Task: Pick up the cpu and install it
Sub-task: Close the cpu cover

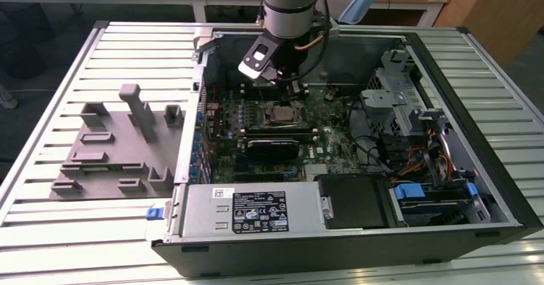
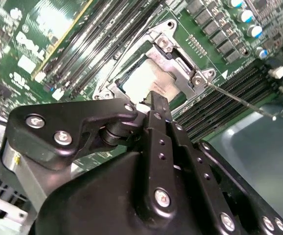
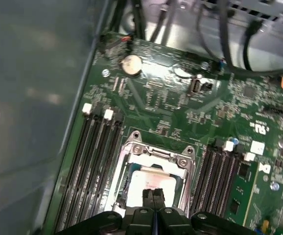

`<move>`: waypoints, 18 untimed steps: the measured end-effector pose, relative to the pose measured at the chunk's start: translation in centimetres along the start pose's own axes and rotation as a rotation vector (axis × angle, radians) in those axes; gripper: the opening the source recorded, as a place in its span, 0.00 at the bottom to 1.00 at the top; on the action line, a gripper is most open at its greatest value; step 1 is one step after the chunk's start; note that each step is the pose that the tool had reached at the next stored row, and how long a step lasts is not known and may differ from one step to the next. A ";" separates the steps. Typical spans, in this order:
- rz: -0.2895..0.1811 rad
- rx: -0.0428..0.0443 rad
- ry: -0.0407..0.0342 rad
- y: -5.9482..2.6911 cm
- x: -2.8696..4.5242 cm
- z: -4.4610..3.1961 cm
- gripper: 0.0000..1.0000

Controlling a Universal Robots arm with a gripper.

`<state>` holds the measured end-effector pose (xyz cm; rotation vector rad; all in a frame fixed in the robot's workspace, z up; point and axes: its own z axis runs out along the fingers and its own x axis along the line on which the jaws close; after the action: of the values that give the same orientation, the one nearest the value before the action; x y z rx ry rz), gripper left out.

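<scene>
Exterior view shows you the gripper point(image 1: 294, 94) in the upper middle of the frame, reaching down into the open computer case point(image 1: 340, 253). You can see in both wrist views that its fingers point(image 2: 157, 105) are pressed narrowly together, tips right over the cpu point(image 2: 142, 82). The cpu lies flat inside the metal socket frame point(image 3: 132, 147) on the green motherboard point(image 3: 171, 98); you cannot tell whether the tips touch it.

The cpu point(image 3: 141, 181) is a small flat square chip with a pale silvery top. It's lying flat and level inside the metal socket frame point(image 3: 157, 152), square to its edges, mid-motherboard point(image 3: 180, 105).
</scene>
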<state>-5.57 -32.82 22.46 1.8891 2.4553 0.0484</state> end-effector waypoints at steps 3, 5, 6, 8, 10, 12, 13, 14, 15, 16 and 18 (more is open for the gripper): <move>-0.056 -0.0008 0.0028 0.00 0.00 0.00 0.11; -0.091 -0.0013 0.0045 0.00 0.00 0.01 0.11; -0.109 -0.0016 0.0054 0.00 0.00 0.01 0.11; -0.145 -0.0022 0.0072 0.00 0.00 0.01 0.11; -0.182 -0.0027 0.0091 0.00 0.00 0.02 0.11; -0.218 -0.0033 0.0108 0.00 0.00 0.02 0.11; -0.236 -0.0035 0.0117 0.00 0.00 0.02 0.11; -0.254 -0.0038 0.0127 0.00 0.00 0.02 0.11; -0.274 -0.0040 0.0136 0.00 0.00 0.02 0.11; -0.292 -0.0043 0.0145 0.00 0.00 0.02 0.11; -0.328 -0.0049 0.0163 0.00 0.00 0.03 0.11</move>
<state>-5.57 -32.82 22.43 1.4654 2.7354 0.0582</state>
